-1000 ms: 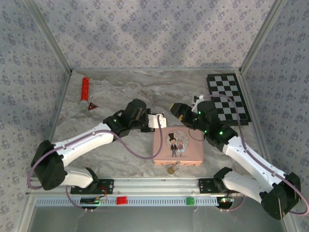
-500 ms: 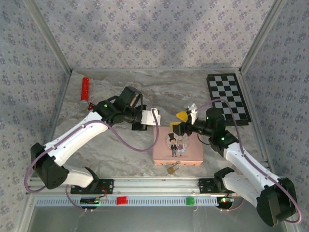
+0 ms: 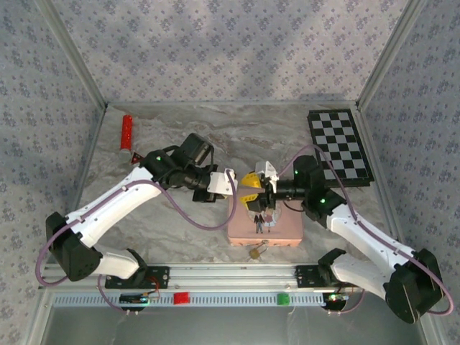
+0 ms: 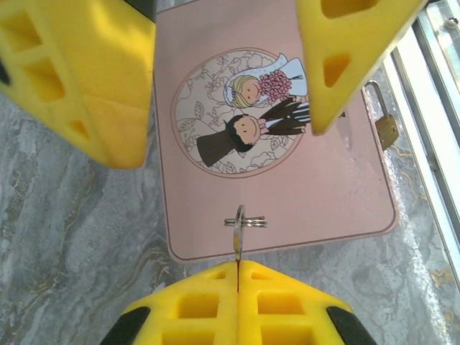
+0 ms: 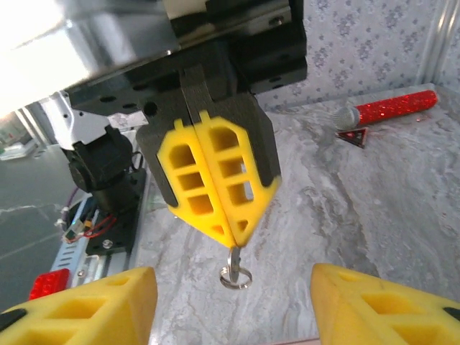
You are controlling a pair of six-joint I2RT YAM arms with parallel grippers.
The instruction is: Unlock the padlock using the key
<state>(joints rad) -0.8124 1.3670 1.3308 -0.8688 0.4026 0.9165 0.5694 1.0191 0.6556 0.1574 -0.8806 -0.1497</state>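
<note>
My left gripper point(image 4: 238, 264) is shut on the small silver key point(image 4: 237, 241), whose ring point(image 4: 245, 221) sticks out past the fingertips. It hovers over the far-left edge of the pink tin point(image 4: 338, 194). The small brass padlock point(image 4: 386, 128) lies against the tin's near side; from above, the padlock point(image 3: 254, 251) sits just in front of the tin point(image 3: 284, 228). My right gripper point(image 5: 233, 305) is open, facing the left gripper point(image 5: 215, 180), one finger on either side of the key point(image 5: 233, 257). Seen from above, the left gripper point(image 3: 225, 192) and the right gripper point(image 3: 257, 194) meet over the tin.
A red glitter tube point(image 3: 126, 131) and a small red triangle point(image 5: 356, 136) lie at the far left. A checkerboard point(image 3: 340, 147) lies at the far right. The metal rail point(image 3: 230, 277) runs along the near edge, close to the padlock.
The right gripper has swung left and turned to face the left gripper over the tin. The left gripper, still holding the key, has shifted slightly toward the near side.
</note>
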